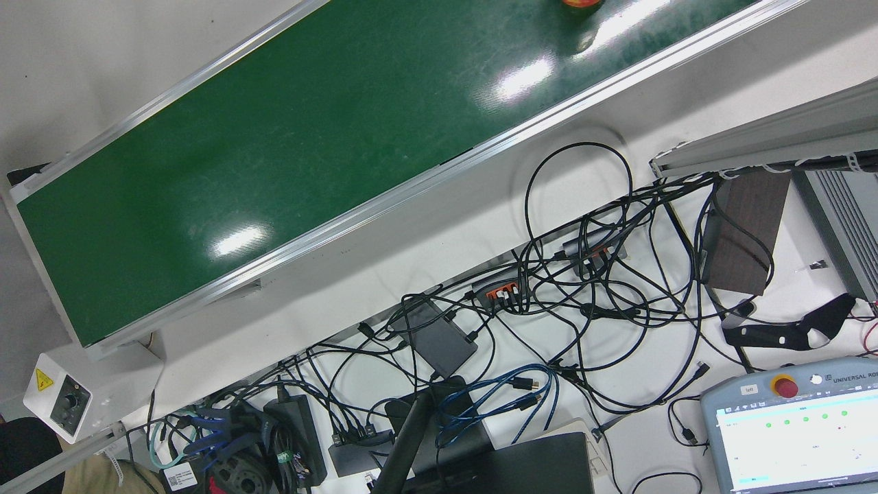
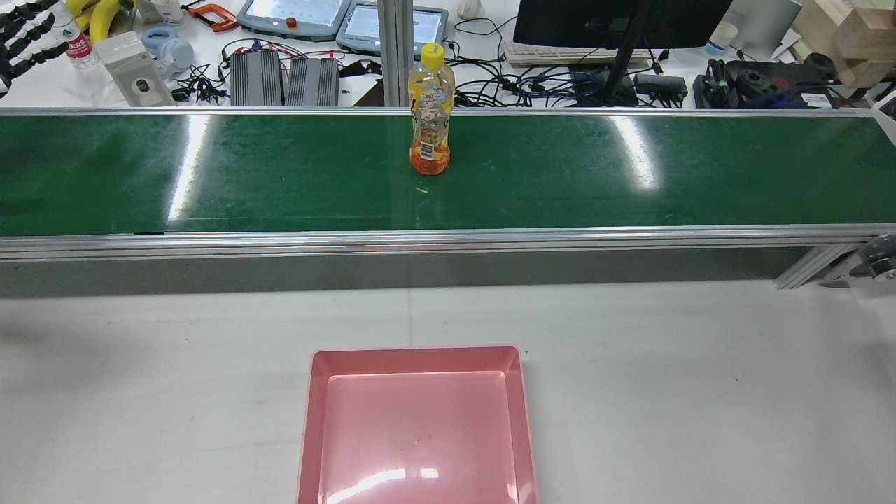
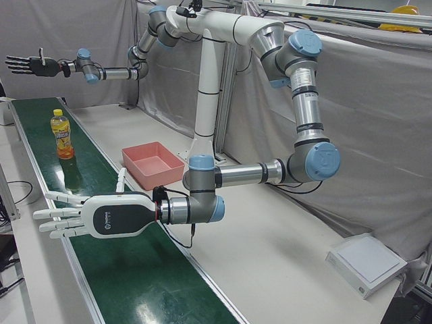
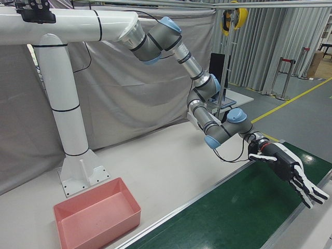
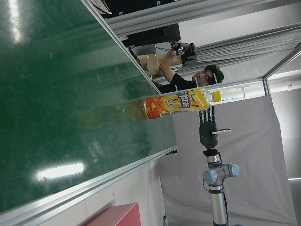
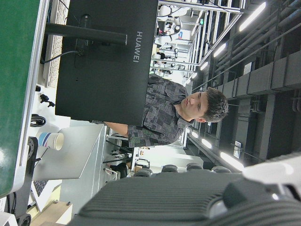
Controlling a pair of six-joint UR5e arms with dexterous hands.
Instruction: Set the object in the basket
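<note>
The fingers (image 3: 64,213) of my left hand (image 3: 101,216) are stretched out straight and fanned apart, thumb up, holding nothing and touching nothing. That hand hovers at the lower left of the left-front view, above the green conveyor belt (image 3: 135,270), its fingertips reaching past the belt's outer edge. In the right-front view it sits at the right edge (image 4: 288,171), dark palm showing, fingers splayed. In the rear view only its dark fingers poke in at the upper left corner (image 2: 17,31).

My right hand (image 3: 27,65) is at the upper left of the left-front view, raised above the far end of the belt. Its palm faces the camera and its fingers are spread; it is empty too.

The bottle (image 2: 430,115), yellow-capped with an orange label, stands upright on the belt at upper centre of the rear view, well apart from both hands. The left hand view has it mid-frame (image 5: 178,102).

The pink basket (image 2: 416,353) lies empty at bottom centre of the rear view, on the pale table (image 2: 700,385) on the near side of the belt.

Beyond the belt, along the top of the rear view, there is a cluttered desk with a monitor (image 2: 616,21), teach pendants (image 2: 294,15) and tangled cables (image 2: 532,84). A grey curtain (image 3: 364,101) hangs behind the arms.
</note>
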